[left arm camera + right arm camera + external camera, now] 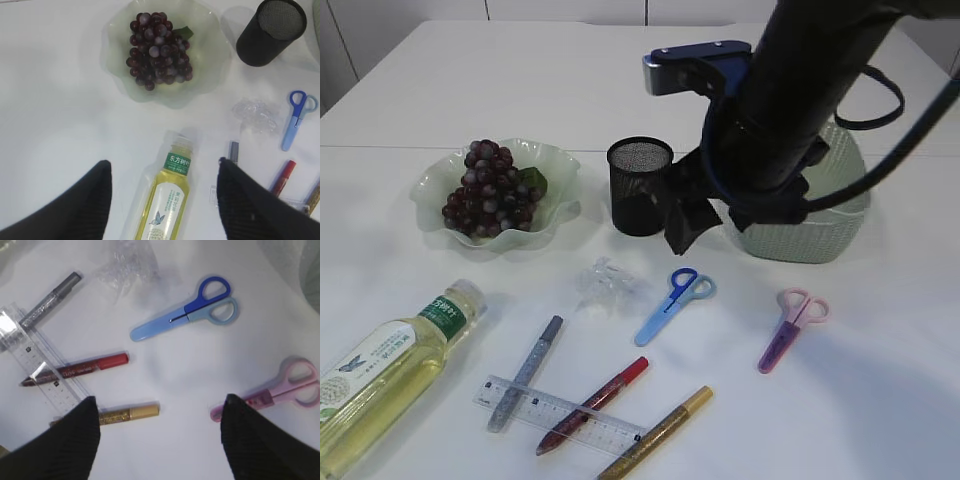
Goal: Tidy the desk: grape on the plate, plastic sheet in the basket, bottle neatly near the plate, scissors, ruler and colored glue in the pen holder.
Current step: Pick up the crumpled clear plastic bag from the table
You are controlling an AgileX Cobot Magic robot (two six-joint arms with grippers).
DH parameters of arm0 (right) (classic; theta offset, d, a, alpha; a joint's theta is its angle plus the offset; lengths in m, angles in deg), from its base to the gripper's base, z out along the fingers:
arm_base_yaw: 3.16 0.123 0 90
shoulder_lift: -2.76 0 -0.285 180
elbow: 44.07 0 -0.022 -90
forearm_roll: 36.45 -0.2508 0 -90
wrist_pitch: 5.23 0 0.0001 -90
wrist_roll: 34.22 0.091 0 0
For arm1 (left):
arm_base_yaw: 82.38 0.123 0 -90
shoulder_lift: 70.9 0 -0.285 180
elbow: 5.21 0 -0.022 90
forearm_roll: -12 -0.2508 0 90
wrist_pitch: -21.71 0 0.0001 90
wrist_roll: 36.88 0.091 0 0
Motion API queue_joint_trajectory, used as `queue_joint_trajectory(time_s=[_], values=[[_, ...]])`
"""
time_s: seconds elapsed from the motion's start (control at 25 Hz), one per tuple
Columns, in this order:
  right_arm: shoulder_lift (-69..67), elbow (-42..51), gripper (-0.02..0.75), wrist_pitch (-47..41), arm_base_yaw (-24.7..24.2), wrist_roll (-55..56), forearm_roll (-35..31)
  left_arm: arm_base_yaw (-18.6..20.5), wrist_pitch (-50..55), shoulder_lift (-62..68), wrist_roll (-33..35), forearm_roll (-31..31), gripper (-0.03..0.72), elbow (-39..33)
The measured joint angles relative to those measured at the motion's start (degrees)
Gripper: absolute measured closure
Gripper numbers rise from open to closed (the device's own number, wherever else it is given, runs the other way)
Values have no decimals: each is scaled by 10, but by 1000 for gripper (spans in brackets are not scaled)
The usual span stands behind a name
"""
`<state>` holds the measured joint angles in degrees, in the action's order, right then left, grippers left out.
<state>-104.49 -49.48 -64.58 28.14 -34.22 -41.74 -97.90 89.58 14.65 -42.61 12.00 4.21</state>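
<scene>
**benchbot_fan:** So what's left on the bench [400,90] right now?

**me:** Grapes [490,200] already sit in the plate [555,165], far left. Everything else is still loose. Bottle [390,365] lies on its side at the near left, cap toward the plate. Crumpled plastic sheet [605,285] is in the middle, just in front of the pen holder [640,185]. Blue scissors [675,305] and pink scissors [792,328] are to the right of it, with the basket [840,225] behind them. Ruler [560,412] is near me with the red glue [592,405] lying under it, silver glue [525,372] to the left and gold glue [655,432] to the right.

**benchbot_fan:** Holding anything?

**me:** Nope. Left jaws [162,200] are spread wide and empty above the bottle; right jaws [157,440] are wide and empty over the scissors and glue.

**benchbot_fan:** How will that stuff grab?

**me:** My guess: the bottle is full, so heavy, smooth and prone to rolling; I'd take it across the labelled middle. Sheet is featherlight and squishy, so pinch any bunched bit. Scissors are stiff and flat, so across the closed blades near the pivot. Glue sticks are thin and might roll, so mid-barrel. Ruler is the fiddly one: flat, slick, and resting on the red stick.
</scene>
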Motion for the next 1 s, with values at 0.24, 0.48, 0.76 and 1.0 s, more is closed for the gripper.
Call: queue_joint_trajectory(time_s=[0.24,0.48,0.76,1.0], values=[[-66,-46,155,0,0,-5,-7,0,4,0,0,0,204,0],[-123,-97,155,2,27,-14,-21,0,4,0,-1,0,204,0],[-178,-145,155,2,48,-16,-20,0,5,0,-3,0,204,0],[-213,-180,155,2,48,-16,-13,0,5,0,-4,0,204,0]])
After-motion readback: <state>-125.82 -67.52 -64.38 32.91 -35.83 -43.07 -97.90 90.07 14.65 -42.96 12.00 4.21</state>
